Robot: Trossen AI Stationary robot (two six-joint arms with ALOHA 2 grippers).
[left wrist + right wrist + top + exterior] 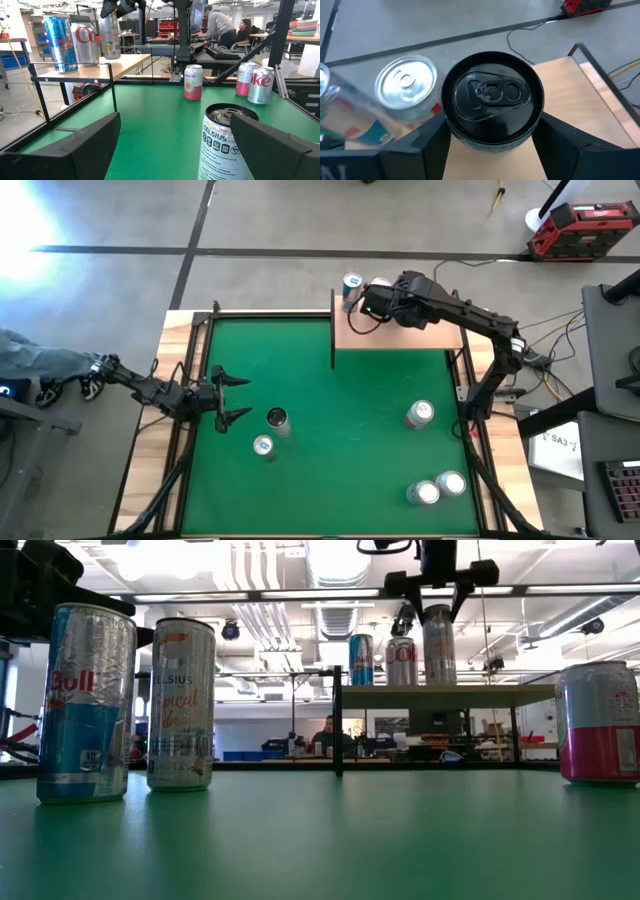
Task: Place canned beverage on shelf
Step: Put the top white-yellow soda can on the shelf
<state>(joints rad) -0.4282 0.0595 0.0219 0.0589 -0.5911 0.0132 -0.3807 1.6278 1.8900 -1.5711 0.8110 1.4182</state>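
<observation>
Left gripper (pixel 240 396) hovers low at the green surface (pixel 340 480) left side, jaws apart, facing a Celsius can (pixel 226 140). Overhead view hides labels; low view shows Red Bull can (pixel 88 703) beside it. Right gripper (pixel 364 300) reaches over the shelf (pixel 420 338) at the far edge, jaws clamped on a black-topped can (pixel 493 102), standing by two cans there. People sit at desks beyond.

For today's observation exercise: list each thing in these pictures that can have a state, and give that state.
Right gripper: over the shelf, shut on black-topped can.
Black-topped can: upright, gripped.
Shelf: holds two other upright cans.
Left gripper: open, beside Celsius can.
Celsius can: upright on the table.
Pink can: upright on the table.
</observation>
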